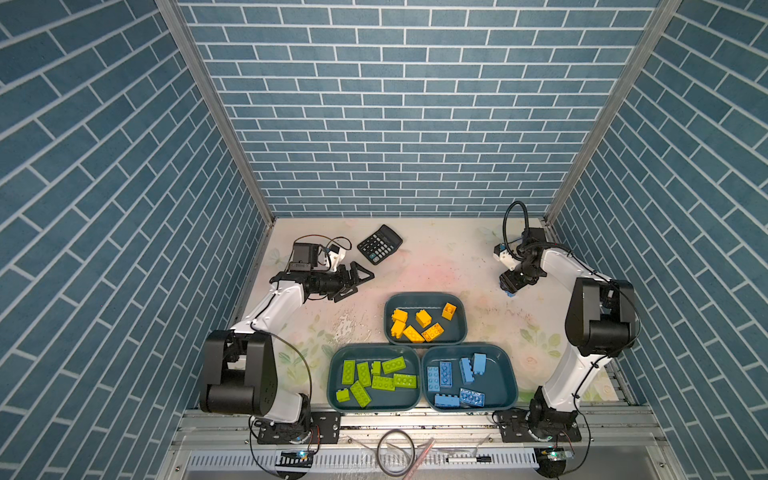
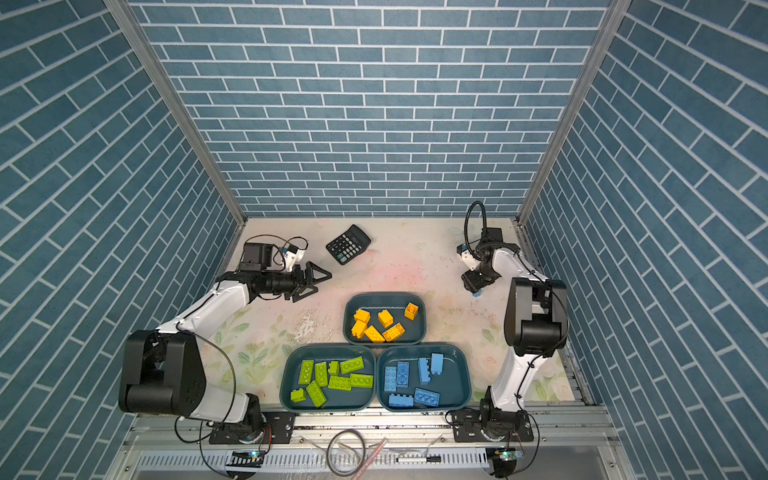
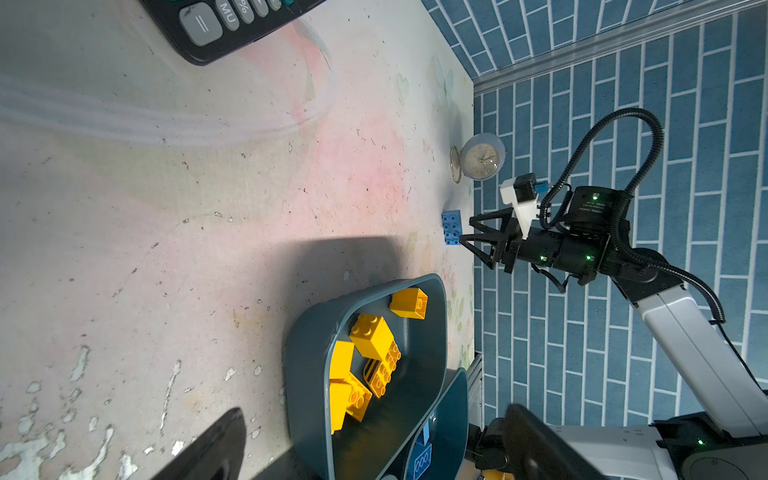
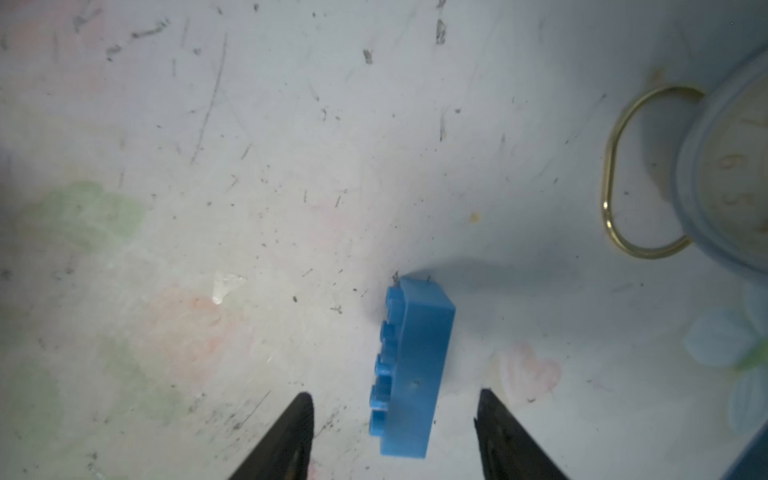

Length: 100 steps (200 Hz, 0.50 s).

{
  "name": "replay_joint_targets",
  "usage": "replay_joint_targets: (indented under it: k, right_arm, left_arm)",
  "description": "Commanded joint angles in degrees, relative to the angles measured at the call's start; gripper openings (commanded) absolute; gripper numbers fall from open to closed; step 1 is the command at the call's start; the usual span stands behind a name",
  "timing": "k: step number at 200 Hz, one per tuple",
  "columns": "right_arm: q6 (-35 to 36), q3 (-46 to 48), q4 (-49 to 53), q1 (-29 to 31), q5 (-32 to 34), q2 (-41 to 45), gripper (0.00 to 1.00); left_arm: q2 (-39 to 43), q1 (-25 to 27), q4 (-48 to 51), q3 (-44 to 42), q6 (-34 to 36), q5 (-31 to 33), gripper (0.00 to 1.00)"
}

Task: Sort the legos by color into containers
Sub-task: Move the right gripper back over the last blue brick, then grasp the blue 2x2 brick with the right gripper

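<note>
A blue lego (image 4: pixel 415 365) lies on its side on the table at the back right, also seen as a blue lego (image 3: pixel 451 227) in the left wrist view. My right gripper (image 4: pixel 395 395) is open and straddles it, with a gap on each side. In both top views the right gripper (image 1: pixel 508 289) points down over it. Three teal containers sit near the front: one (image 1: pixel 424 294) holds yellow legos (image 1: pixel 423 318), one (image 1: pixel 331 378) green legos (image 1: pixel 382 382), one (image 1: pixel 514 382) blue legos (image 1: pixel 445 374). My left gripper (image 1: pixel 357 280) hangs open and empty at the back left.
A black calculator (image 1: pixel 380 244) lies at the back, close to the left gripper. A small round clock (image 3: pixel 482 160) with a brass ring stands by the right wall, just behind the loose blue lego. Cables and small items lie on the front rail.
</note>
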State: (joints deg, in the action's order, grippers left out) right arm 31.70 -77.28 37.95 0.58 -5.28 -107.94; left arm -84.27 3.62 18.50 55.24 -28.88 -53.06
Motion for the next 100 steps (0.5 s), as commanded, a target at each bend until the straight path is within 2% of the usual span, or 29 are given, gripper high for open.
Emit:
replay_joint_targets:
  k: [1,41,78,100]
  right_arm:
    - [-2.21,-1.81,2.12,0.01,3.2,-2.58,0.59]
    - [-2.62,-1.03,0.15,0.02,4.59,-4.61,0.44]
    - [-3.14,-2.07,0.61,-0.03,3.97,-4.55,0.23]
    - [-3.63,-2.11,2.14,-0.05,1.9,-1.81,0.19]
  left_arm:
    - [-0.03,-0.37,-0.18,0.92,0.73,-0.6,0.98]
    - [-0.11,-0.36,-0.33,0.57,0.54,-0.6,0.98]
    - [-0.41,-0.37,0.17,1.24,0.63,-0.65,0.98]
    - [-0.45,-0.37,0.39,1.53,0.68,-0.69,0.98]
